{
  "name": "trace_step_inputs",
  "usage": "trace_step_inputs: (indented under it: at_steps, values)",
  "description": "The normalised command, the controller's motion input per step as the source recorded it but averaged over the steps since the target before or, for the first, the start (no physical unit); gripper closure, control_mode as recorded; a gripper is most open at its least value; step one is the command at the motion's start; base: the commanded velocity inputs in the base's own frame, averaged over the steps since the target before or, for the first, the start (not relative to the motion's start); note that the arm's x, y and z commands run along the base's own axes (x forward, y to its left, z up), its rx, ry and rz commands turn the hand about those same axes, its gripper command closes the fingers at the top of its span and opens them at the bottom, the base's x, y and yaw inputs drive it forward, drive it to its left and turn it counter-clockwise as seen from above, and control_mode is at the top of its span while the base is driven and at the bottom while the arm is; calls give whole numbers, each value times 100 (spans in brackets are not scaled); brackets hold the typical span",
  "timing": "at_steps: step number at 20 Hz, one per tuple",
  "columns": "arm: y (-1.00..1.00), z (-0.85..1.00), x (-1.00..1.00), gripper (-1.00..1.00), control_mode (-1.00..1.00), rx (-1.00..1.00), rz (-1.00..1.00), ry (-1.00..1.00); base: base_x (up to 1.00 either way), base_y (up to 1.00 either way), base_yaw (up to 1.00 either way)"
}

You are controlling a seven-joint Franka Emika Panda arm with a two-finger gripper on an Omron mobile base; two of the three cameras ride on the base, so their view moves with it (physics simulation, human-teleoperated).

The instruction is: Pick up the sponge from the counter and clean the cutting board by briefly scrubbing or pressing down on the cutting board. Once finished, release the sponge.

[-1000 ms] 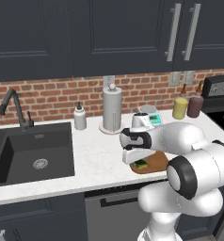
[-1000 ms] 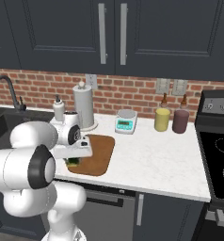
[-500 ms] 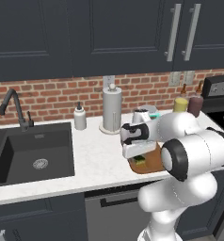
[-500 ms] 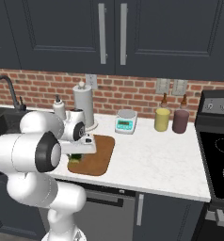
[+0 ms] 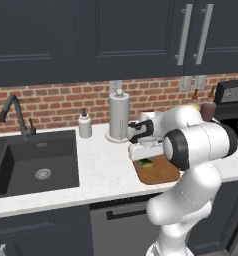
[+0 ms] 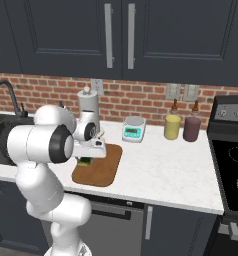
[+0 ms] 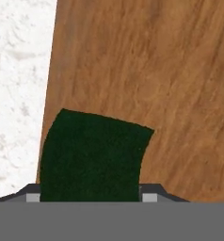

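Gripper point(image 7: 90, 197) pinching the sponge point(image 7: 92, 155), sponge sits over the left side of the cutting board point(image 7: 147, 70). Looks like the scrub step. Next: brief press or rub, then spread the jaws and let go.

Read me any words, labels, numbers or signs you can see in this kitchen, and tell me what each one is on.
No text can be read anywhere.
Kitchen scale: its display panel is too small and blurred to read.
Yellow bottle and dark bottle: no labels visible.
Soap bottle: no label visible.
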Motion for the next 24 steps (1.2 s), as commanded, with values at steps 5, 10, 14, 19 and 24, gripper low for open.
trace_step_inputs:
  at_steps: [5, 10, 14, 19, 24]
  values:
    - [-4, 0, 40, 100, -100, 0, -4, 7, 0, 0, 0]
    - [-1, 0, 50, 100, -100, 0, -3, 2, 0, 0, 0]
    - [-2, -3, 53, 100, -100, 0, -3, 0, 0, 0, 0]
    - [0, -11, 36, 100, -100, 0, -3, 0, 0, 0, 0]
    - [0, -25, 5, 100, -100, 0, -1, 0, 0, 0, 0]
